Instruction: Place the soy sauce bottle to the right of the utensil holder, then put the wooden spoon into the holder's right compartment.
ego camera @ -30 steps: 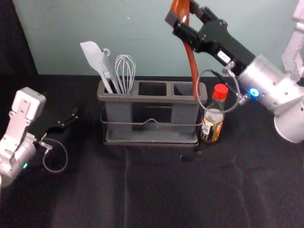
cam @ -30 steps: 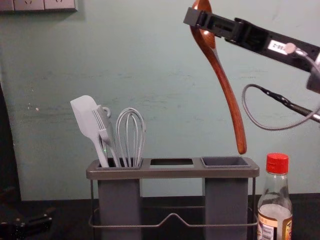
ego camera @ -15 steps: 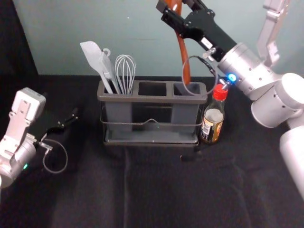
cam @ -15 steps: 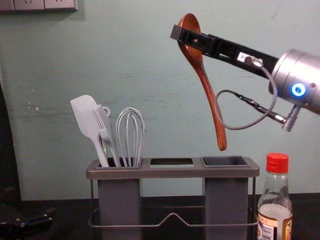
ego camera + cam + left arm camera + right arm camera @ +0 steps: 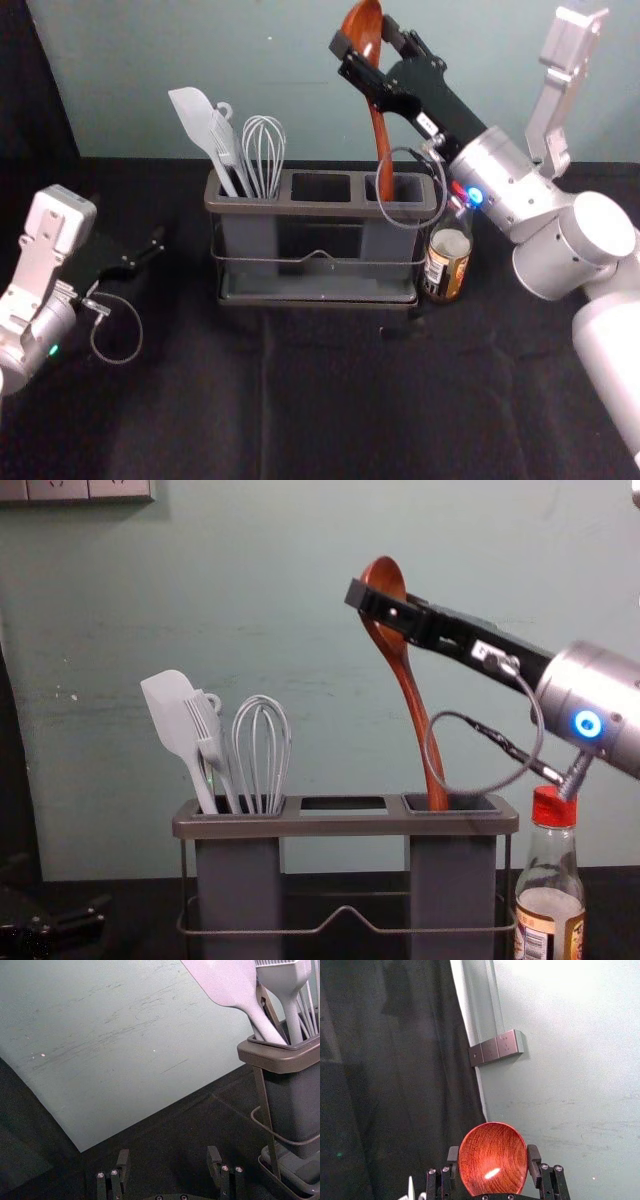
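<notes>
My right gripper is shut on the bowl of the wooden spoon, above the holder's right side. In the right wrist view the spoon's bowl is pinched in the right gripper. The handle hangs down, and its tip is inside the mouth of the right compartment of the utensil holder. Close to the holder's right side stands the soy sauce bottle, upright with a red cap. My left gripper is parked open at the left; its fingers also stand apart in the left wrist view.
A white spatula, a brush and a whisk stand in the holder's left compartment. The middle compartment lies between them and the spoon. A wall rises behind the black-covered table.
The right gripper has moved left and then down with the spoon, and the handle's tip has passed from above the holder into the right compartment's opening. The left arm and bottle have stayed still.
</notes>
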